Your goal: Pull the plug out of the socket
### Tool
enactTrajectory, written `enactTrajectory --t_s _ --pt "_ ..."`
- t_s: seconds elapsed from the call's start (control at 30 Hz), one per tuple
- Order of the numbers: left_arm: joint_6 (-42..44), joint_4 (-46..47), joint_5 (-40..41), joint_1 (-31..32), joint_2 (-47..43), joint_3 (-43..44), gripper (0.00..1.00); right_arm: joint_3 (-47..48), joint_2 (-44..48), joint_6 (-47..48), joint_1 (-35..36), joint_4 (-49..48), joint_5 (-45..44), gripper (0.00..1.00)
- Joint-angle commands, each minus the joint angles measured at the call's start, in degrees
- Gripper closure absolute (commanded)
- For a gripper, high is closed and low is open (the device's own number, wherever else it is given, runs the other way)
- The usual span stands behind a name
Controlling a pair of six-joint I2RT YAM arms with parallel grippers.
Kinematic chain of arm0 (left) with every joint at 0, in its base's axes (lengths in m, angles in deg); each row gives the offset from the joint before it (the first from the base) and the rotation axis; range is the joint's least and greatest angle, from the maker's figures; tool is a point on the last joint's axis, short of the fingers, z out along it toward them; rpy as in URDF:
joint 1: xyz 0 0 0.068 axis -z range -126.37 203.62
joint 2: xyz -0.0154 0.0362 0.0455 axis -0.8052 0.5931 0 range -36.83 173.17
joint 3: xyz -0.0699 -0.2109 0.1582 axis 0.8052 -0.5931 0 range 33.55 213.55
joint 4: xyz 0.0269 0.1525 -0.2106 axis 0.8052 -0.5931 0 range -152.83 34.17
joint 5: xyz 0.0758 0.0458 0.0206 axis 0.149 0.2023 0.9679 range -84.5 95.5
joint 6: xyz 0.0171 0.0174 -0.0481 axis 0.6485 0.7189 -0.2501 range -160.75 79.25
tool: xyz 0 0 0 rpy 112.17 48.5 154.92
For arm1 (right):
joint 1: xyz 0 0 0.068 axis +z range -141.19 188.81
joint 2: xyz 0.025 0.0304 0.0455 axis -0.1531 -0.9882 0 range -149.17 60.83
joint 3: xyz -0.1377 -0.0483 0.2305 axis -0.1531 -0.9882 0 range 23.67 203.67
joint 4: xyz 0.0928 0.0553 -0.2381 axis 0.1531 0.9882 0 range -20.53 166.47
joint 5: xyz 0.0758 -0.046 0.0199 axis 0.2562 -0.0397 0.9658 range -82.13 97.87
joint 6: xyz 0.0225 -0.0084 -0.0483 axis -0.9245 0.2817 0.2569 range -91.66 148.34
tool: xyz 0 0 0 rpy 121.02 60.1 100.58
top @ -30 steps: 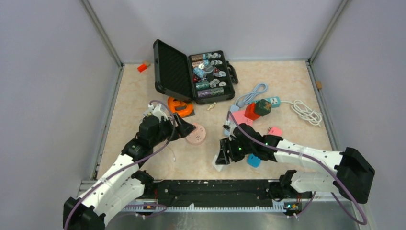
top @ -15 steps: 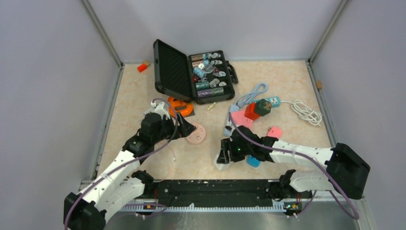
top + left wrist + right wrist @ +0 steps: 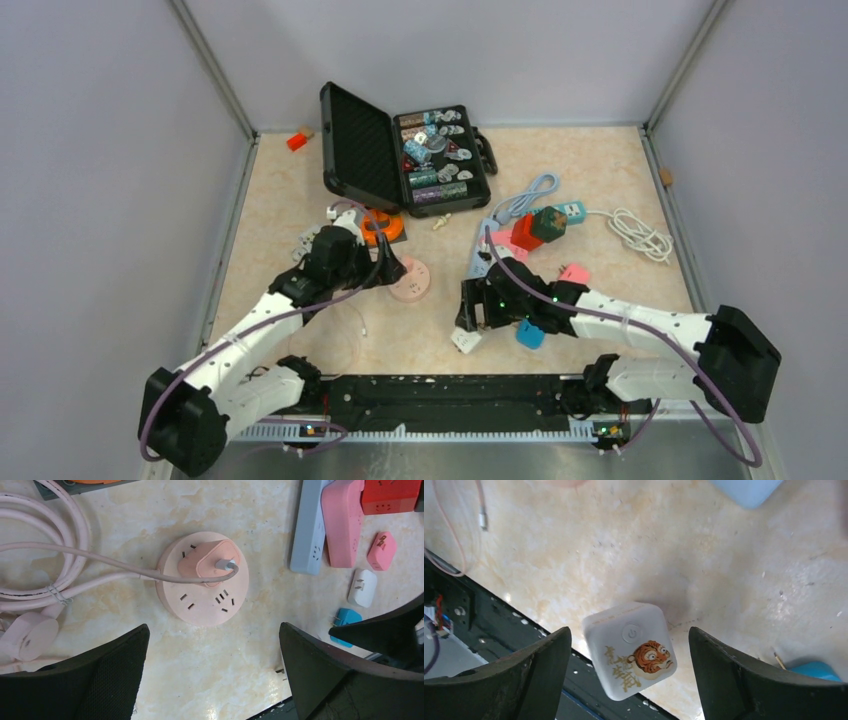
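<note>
The right gripper [image 3: 629,630] lets go: its jaws spring wide and the white cube [image 3: 631,650] it was pinching now lies loose between the fingers, on the table [image 3: 620,170] close to the near edge. That hand is still at work, I'd say. Meanwhile the left gripper [image 3: 213,627] has come down and spread as far as it goes, gripping nothing.

It hangs right over the socket [image 3: 200,605], the round pink one a little left of the table's middle. The plug [image 3: 207,562] sits seated on top, cable [image 3: 100,560] trailing off toward the left edge (so nothing is pulled yet). The plug lies just beyond the fingertips, not between them; the socket's near rim is what falls in the gap. It looks like a short reach forward before those jaws can close.
</note>
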Motion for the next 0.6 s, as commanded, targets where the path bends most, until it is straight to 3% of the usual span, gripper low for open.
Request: enactTrajectory --t_s 0.0,0.23,0.37,0.47,0.57 --pt "1.8 1.4 3.5 2.0 2.9 2.9 0.01 7.4 2.6 3.4 -0.4 -0.4 -5.1 0.18" --pt "0.7 4.3 12.0 5.8 8.2 4.5 0.03 13.8 -2.2 5.0 -0.4 -4.7 -7.2 0.28" --pt "-14.0 0.2 18.4 7.1 9.9 6.8 0.06 16.4 -6.3 0.2 -0.5 -3.4 -11.7 0.39" --pt "-20.2 0.2 24.3 9.8 11.5 6.8 0.09 16.6 -9.1 -4.9 -1.6 -3.0 -12.1 0.5" --pt "-23.2 -2.1 27.3 10.8 14.3 8.7 0.11 15.1 -10.1 -6.8 -2.1 -6.8 -10.0 0.55"
